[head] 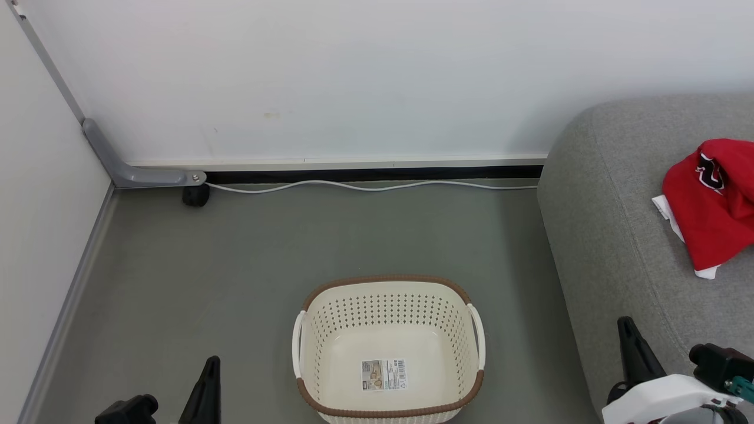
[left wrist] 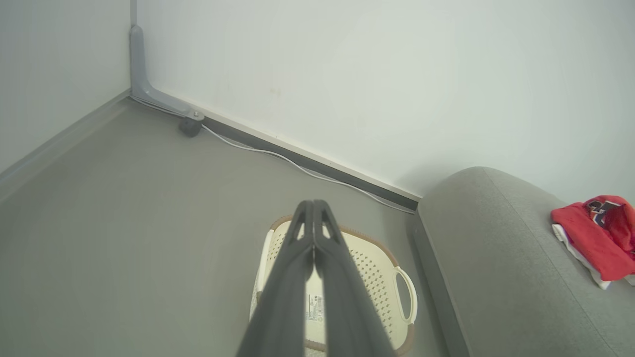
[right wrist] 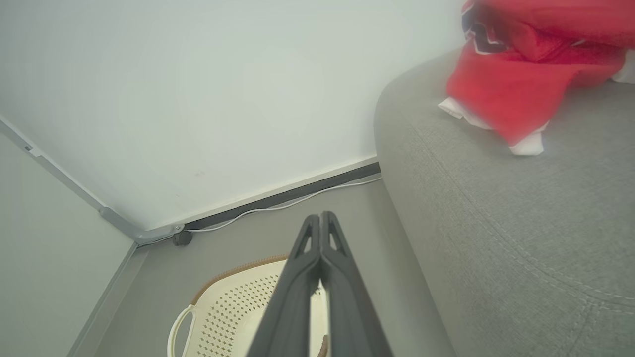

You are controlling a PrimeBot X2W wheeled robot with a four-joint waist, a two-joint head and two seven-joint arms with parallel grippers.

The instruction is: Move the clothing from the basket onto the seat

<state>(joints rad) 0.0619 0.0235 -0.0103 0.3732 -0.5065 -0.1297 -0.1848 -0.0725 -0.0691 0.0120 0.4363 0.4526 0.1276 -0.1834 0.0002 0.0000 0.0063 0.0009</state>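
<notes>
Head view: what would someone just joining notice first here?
The bright red clothing lying crumpled on the grey seat at the right edge stands out first. Next is the cream basket on the floor at bottom centre, bare but for a barcode sticker. The left gripper and right gripper flank it, shut.

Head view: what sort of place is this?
Likely a bare room corner staged as a home: grey sofa with red clothing on it, laundry basket on the floor, cable along the white wall.

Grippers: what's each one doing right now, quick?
Left gripper: closed, holding nothing.
Right gripper: closed, holding nothing.
</notes>
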